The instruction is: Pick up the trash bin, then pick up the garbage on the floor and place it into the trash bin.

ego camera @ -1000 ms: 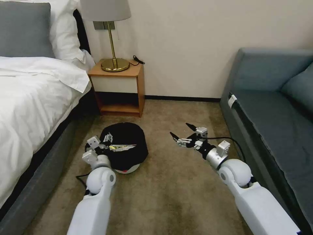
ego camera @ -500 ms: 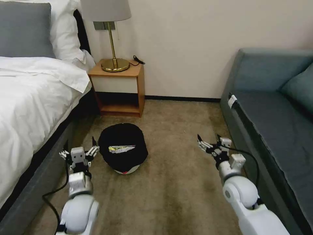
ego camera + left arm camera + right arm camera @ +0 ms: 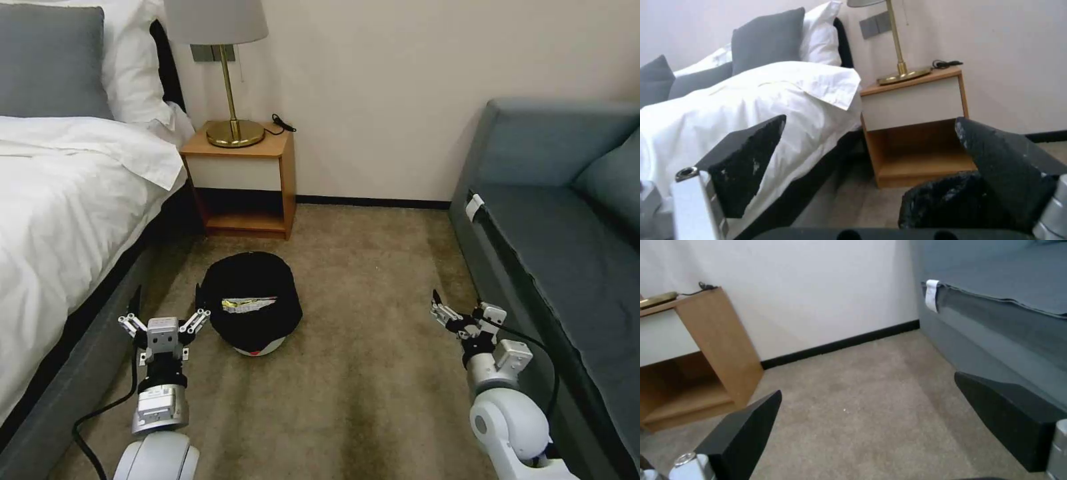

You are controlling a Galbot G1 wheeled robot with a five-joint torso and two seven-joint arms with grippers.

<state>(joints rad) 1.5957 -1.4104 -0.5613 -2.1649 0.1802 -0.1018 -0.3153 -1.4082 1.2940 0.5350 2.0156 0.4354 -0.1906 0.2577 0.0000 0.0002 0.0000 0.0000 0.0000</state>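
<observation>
Beige carpet [image 3: 373, 373] runs between a white-sheeted bed [image 3: 60, 200] on my left and a grey sofa [image 3: 567, 233] on my right, with a wooden nightstand [image 3: 243, 180] against the far wall. I note the trash bin [image 3: 252, 307] upright on the carpet, mouth upward, a silvery-gold wrapper [image 3: 248, 305] lying crosswise inside. My left gripper [image 3: 164, 313] hovers just beside the bin, fingers spread apart. My right gripper [image 3: 453, 313] hangs near the sofa, well clear, jaws likewise apart.

Soft, even room light, no glare; dark shadow under the bed [image 3: 100, 313]; wrist views blur close to the jaws.
</observation>
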